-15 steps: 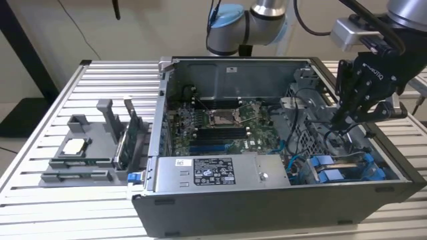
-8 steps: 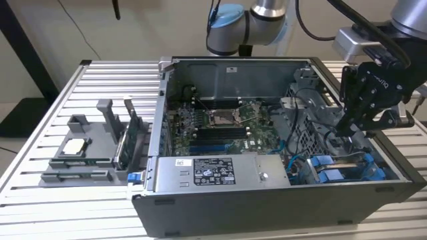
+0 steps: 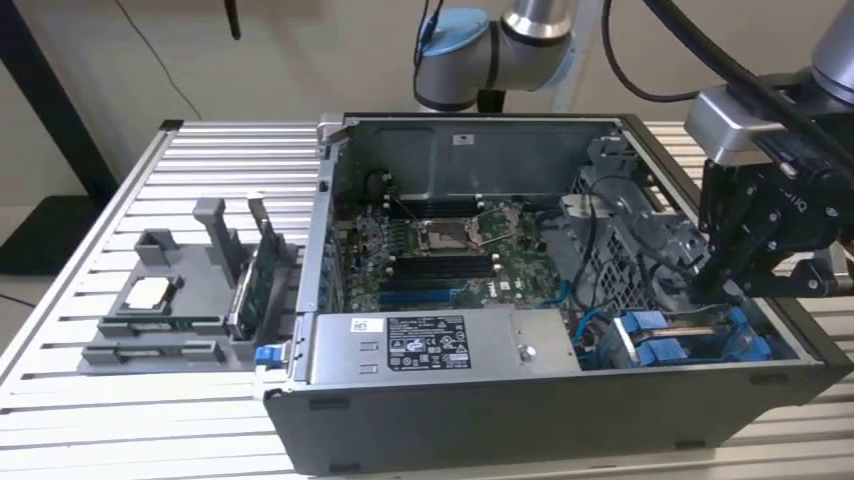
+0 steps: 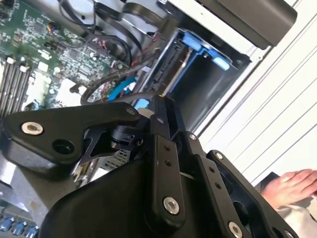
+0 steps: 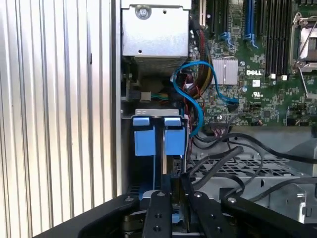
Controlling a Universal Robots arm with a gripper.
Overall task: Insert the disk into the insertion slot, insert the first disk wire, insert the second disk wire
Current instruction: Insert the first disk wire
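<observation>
The black linkage gripper (image 5: 174,187) points down into the narrow grey metal, blue-railed insertion slot (image 3: 694,338), where the silver-grey, blue-framed disk (image 5: 143,139), just ahead of the jaws, already sits. Whether the jaws clench it I cannot tell.

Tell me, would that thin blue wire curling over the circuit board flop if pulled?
Probably floppy yet springy: the blue wire holds a free arch above the circuit board, so it should bend easily. It looks thin, so probably light. One end seems plugged into the board, so a hard tug might strain it.
</observation>
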